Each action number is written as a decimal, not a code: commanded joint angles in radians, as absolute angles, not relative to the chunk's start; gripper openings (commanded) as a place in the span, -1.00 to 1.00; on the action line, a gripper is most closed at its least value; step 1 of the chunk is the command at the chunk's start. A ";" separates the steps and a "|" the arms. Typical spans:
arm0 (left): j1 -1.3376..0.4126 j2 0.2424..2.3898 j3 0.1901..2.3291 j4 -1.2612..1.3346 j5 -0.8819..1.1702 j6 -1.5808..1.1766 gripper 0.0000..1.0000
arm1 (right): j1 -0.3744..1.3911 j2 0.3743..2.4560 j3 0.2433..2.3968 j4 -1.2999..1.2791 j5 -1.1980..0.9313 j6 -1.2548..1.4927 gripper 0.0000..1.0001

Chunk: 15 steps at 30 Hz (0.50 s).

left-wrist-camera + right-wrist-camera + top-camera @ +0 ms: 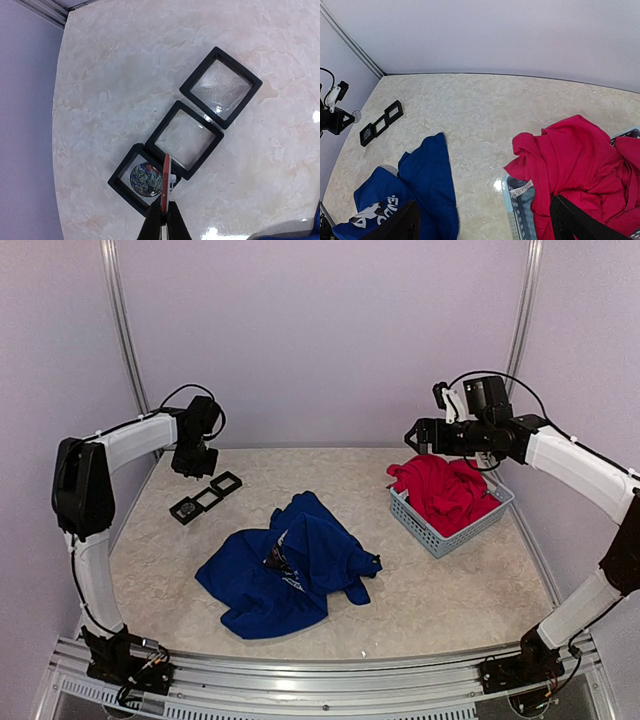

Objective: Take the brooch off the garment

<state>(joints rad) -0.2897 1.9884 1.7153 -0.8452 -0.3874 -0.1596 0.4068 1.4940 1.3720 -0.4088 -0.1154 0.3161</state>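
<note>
The royal-blue T-shirt [290,570] lies crumpled mid-table, its white-lettered print partly showing; it also shows in the right wrist view [420,185]. My left gripper [164,207] is shut on a thin round brooch [165,180] seen edge-on, red-rimmed with a white clasp. It holds it just above a row of black display boxes [184,139]. The nearest box [120,186] holds a round multicoloured brooch [144,179]. In the top view the left gripper [193,470] hangs over the boxes [207,498]. My right gripper [413,436] is open and empty, above the basket's far side.
A light-blue basket [440,537] at the right holds a plain red garment [445,490]; both show in the right wrist view, the basket [512,215] below the red garment [575,160]. Walls enclose the table at the back and sides.
</note>
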 commanded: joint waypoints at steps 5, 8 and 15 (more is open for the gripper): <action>-0.280 2.207 1.998 -0.934 -0.498 -0.069 -1.00 | 0.373 1.465 1.361 -0.420 -0.094 0.344 0.83; -0.279 2.247 1.997 -0.936 -0.509 -0.057 -1.00 | 0.370 1.461 1.351 -0.417 -0.098 0.350 0.83; -0.278 2.272 1.951 -0.934 -0.501 -0.043 -1.00 | 0.367 1.466 1.345 -0.403 -0.115 0.364 0.82</action>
<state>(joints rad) -0.2867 2.2555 1.9732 -0.9054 -0.4805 -0.0620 0.3801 1.4902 1.3560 -0.4107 -0.1047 0.3458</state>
